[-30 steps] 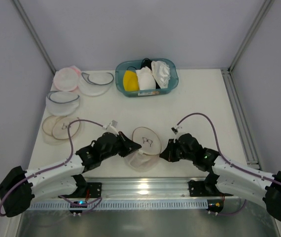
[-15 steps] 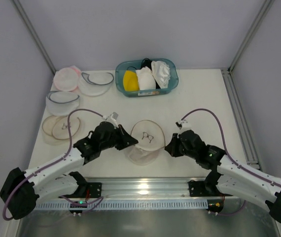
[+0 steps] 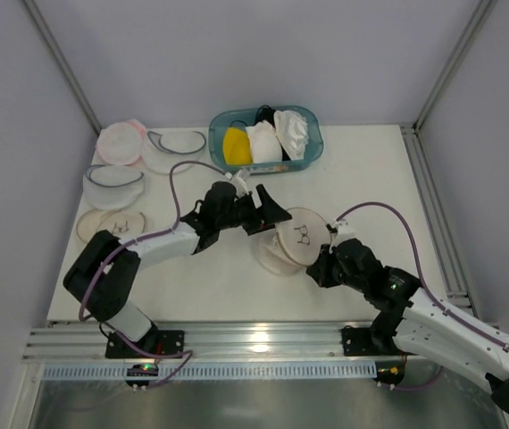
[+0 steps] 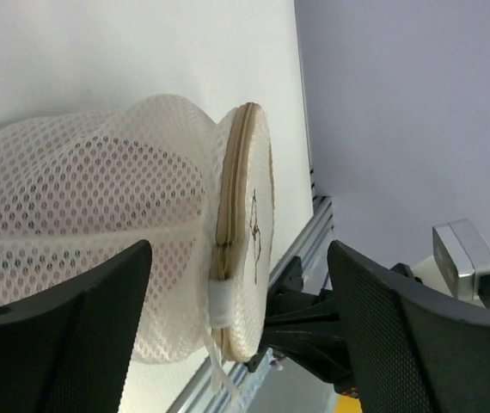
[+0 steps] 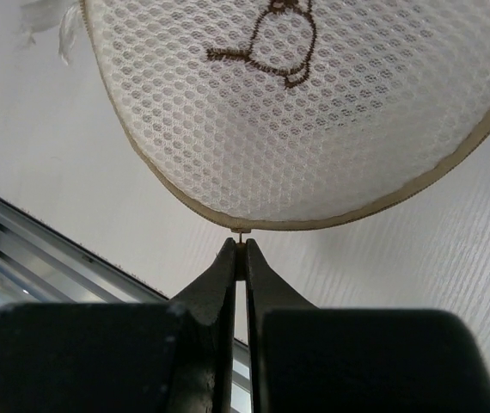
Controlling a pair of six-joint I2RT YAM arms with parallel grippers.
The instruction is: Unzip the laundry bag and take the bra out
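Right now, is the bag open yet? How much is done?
Nothing finished: the laundry bag rim looks zipped shut. In hand: the right gripper pinches what looks like the zip pull; the left gripper is open, fingers either side of the bag. Left: unzip it and pull out the bra, which I cannot see.

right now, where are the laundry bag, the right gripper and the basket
laundry bag point(image 3: 296, 236): top view, on its round face with the bra drawing
right gripper point(image 5: 243, 248): right wrist view, between its shut fingertips at the bag's rim
basket point(image 3: 272, 166): top view, on its near wall
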